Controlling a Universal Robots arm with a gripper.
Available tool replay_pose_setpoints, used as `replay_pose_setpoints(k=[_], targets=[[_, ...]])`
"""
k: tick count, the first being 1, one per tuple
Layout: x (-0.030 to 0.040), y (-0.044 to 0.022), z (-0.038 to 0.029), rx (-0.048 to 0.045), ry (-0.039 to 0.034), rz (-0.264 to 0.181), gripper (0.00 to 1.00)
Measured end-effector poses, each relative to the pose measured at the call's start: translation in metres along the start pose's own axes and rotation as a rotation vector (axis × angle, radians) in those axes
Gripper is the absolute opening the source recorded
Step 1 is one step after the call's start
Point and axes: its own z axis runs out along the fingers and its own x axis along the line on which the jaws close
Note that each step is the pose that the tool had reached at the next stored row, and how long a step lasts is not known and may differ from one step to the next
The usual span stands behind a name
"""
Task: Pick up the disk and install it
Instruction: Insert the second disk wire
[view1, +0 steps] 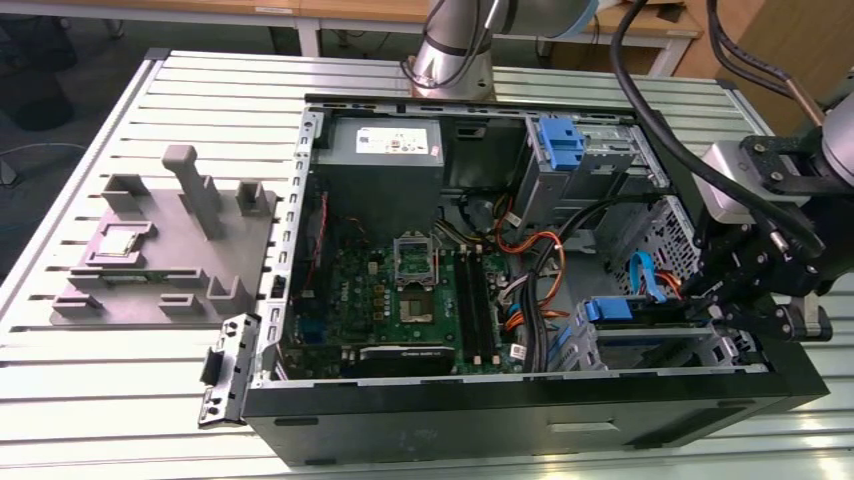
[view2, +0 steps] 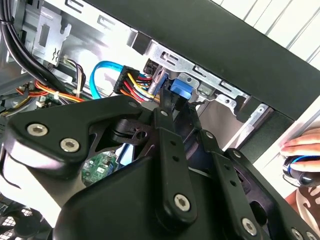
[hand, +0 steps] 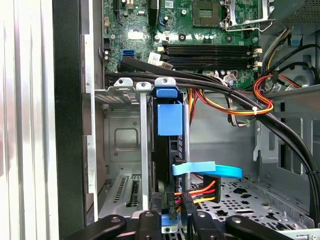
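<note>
You're in a robotics lab: an opened computer case (view1: 534, 400) lies on a slatted aluminium table (view1: 120, 380) beside a grey fixture (view1: 160, 260).

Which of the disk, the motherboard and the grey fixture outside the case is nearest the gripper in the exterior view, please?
1. The disk, beside the gripper at the case's right.
2. The motherboard, mid-case.
3. The grey fixture, on the table, far left.
</note>
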Motion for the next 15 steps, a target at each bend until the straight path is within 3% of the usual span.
replay_pose_setpoints(k=[11,13,15], targets=[[0.0000,0.0001,0.0001,-0.0002,-0.0041,0.000,0.28],[0.0000,0.0001,0.0001,-0.0002,-0.0045,0.000,0.16],[0.0000,0.0000,0.0001,-0.0002,-0.0051,0.000,0.16]])
